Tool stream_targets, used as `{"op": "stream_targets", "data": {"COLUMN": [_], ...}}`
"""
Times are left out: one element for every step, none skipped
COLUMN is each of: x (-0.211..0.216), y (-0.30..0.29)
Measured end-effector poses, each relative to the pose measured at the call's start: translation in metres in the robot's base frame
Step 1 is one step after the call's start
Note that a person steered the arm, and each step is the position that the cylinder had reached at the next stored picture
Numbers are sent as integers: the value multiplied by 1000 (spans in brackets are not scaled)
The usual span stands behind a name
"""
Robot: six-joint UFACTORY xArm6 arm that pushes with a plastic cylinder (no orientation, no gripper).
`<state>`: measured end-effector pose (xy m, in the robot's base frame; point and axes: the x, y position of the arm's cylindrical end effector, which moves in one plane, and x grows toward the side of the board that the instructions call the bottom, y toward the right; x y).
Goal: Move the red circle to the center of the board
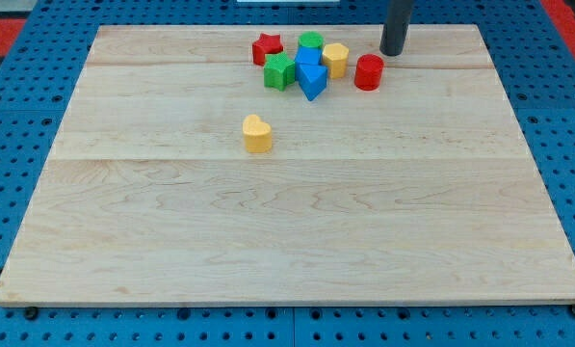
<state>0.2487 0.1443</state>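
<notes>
In the single camera view, the pale wooden board (287,222) is lying on a blue perforated table (8,145), and most blocks are sitting bunched at its far edge. The red circle, a short red cylinder (368,72), is standing at the right end of that bunch, slightly apart from the yellow hexagon (335,60) on its left. Further left, the blue block (311,77), the green star, the green cylinder (311,41) and the red star (267,48) are crowding together, some touching. 1 yellow heart-shaped block (257,134) is sitting alone, nearer and to the left.

The straight dark rod is coming down from the view's top, upright, and its tip (393,53) is resting just beyond and to the right of the red circle, close but seemingly not touching. That placement looks deliberate: a push from the far right would send the red circle toward the near left, where the board's centre lies. There is no hand to open or close; the rod is holding nothing.
</notes>
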Motion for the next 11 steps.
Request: {"op": "stream_targets", "data": {"x": [36, 72, 56, 18, -1, 39, 80, 119, 141, 167, 144], "y": [0, -13, -18, -2, -17, -65, -79, -97, -106, -106, -96]}}
